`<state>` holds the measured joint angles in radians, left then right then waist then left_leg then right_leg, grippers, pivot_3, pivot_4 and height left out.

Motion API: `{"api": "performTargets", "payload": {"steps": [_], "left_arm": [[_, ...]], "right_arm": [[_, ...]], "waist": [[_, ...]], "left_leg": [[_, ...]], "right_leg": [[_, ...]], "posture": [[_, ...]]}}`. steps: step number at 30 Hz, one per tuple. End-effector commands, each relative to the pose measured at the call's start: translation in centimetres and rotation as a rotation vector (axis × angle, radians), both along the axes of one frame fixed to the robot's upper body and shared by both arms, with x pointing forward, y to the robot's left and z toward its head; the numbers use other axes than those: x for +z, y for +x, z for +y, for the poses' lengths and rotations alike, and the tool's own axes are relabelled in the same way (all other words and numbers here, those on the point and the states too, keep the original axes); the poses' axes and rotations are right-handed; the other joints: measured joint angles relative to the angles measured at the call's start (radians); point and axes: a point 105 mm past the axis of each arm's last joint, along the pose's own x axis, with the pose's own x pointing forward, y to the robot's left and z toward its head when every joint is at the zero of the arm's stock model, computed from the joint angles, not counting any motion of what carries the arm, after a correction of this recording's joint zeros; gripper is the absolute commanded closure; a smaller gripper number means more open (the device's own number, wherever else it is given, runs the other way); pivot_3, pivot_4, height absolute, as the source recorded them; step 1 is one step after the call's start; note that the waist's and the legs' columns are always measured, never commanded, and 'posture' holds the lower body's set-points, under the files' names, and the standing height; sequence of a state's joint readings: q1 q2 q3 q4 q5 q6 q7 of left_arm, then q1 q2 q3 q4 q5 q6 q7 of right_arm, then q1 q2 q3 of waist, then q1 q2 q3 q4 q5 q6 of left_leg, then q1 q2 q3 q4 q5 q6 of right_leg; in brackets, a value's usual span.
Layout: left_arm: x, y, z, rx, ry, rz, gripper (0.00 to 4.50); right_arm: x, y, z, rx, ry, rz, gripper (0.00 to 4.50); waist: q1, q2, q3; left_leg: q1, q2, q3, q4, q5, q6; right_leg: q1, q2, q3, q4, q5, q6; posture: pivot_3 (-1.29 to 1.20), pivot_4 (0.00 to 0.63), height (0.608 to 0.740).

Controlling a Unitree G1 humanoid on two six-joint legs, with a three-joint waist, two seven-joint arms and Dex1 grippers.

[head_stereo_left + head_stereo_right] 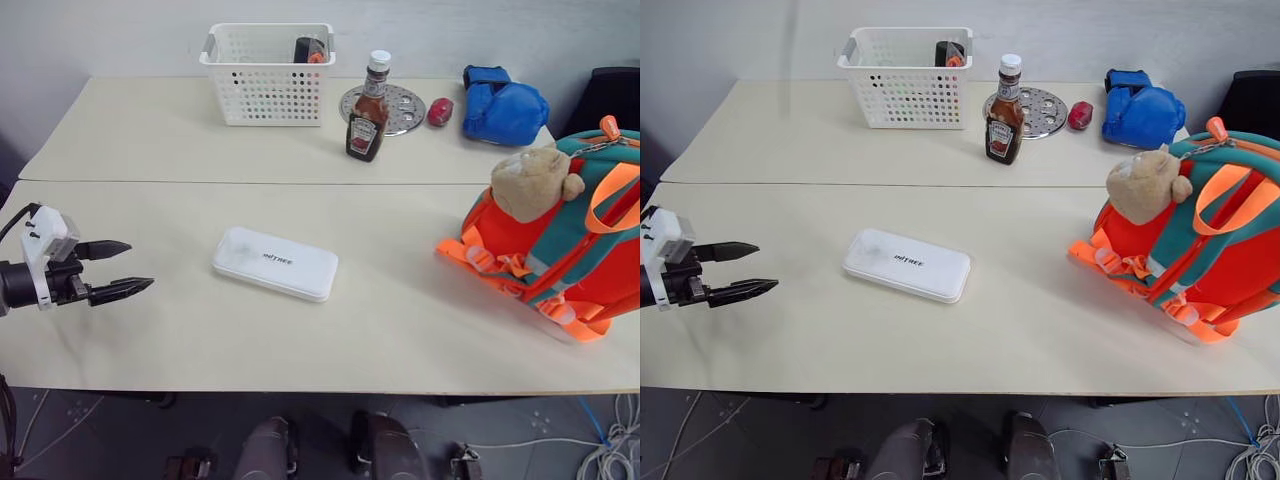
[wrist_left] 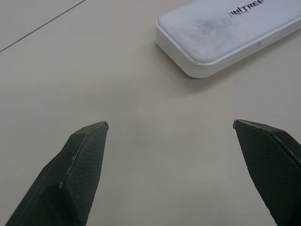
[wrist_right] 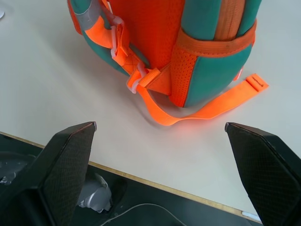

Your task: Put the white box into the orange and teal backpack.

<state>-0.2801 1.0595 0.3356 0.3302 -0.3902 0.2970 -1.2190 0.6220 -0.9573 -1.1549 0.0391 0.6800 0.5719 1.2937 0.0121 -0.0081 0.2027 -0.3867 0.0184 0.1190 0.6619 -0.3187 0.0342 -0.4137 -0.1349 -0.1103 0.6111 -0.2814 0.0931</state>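
Note:
The white box lies flat on the cream table, near its middle, grey lettering facing up. My left gripper hovers at the table's left side, open and empty, its fingers aimed at the box's near end a short way off. The orange and teal backpack stands at the table's right edge with a tan plush toy on its upper front. In the right wrist view my right gripper is open and empty, above the table's front edge and facing the backpack's base and loose straps.
At the back stand a white perforated basket, a sauce bottle, a round metal plate, a small red object and a blue boxing glove. A seam divides the two table halves.

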Motion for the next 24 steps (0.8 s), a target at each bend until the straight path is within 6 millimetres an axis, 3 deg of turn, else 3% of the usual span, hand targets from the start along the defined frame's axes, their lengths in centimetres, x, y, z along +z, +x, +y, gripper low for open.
{"api": "performTargets", "payload": {"steps": [1, 11, 15, 19, 21, 24], "left_arm": [[0.2, 0.0, 0.3, -0.003, 0.030, -0.020, 0.01], [0.1, 0.7, 0.7, 0.026, 0.019, -0.027, 0.01], [0.2, 1.3, 0.6, 0.027, 0.021, -0.038, 0.01], [0.6, 2.2, -0.6, -0.008, 0.016, -0.057, 0.00], [0.1, 2.5, -1.2, -0.040, 0.042, -0.046, 0.41], [-0.6, 3.8, -2.0, -0.064, 0.083, -0.049, 1.21]], "right_arm": [[0.0, -0.1, 0.1, -0.004, -0.006, -0.018, 0.00], [0.0, -0.2, -0.1, -0.024, -0.026, -0.034, 0.00], [0.3, 0.8, 0.4, -0.012, -0.035, -0.069, 0.00], [0.3, 1.5, 5.5, 0.173, -0.006, -0.074, 0.18], [0.3, 2.3, 8.5, 0.278, 0.020, -0.084, 0.61], [-0.1, 3.9, 12.1, 0.401, 0.030, -0.095, 1.64]], "waist": [[0.000, 0.000, 0.000], [0.000, 0.000, 0.000], [0.000, 0.000, 0.000], [0.003, 0.000, 0.000], [0.004, 0.000, 0.000], [0.002, 0.000, 0.000]], "left_leg": [[0.000, 0.000, 0.000, 0.000, 0.000, 0.000], [0.000, 0.000, 0.001, 0.000, 0.000, -0.001], [0.000, 0.000, 0.001, 0.000, 0.000, -0.001], [0.000, 0.000, 0.001, 0.000, 0.001, -0.002], [0.000, 0.000, 0.001, 0.000, 0.002, -0.003], [0.000, -0.001, 0.002, 0.001, 0.002, -0.002]], "right_leg": [[0.000, 0.000, 0.000, 0.000, 0.000, 0.000], [0.000, 0.000, 0.000, 0.000, 0.000, 0.000], [0.000, 0.001, 0.000, 0.000, 0.000, 0.000], [0.000, 0.001, 0.000, 0.001, 0.001, 0.001], [0.000, 0.001, 0.000, 0.002, 0.001, 0.001], [0.000, 0.001, 0.001, 0.002, 0.001, 0.002]], "posture": [[0.00, 0.150, 0.740], [0.00, 0.150, 0.740], [0.00, 0.150, 0.740], [0.00, 0.150, 0.740], [0.00, 0.150, 0.740], [0.00, 0.150, 0.740]]}}
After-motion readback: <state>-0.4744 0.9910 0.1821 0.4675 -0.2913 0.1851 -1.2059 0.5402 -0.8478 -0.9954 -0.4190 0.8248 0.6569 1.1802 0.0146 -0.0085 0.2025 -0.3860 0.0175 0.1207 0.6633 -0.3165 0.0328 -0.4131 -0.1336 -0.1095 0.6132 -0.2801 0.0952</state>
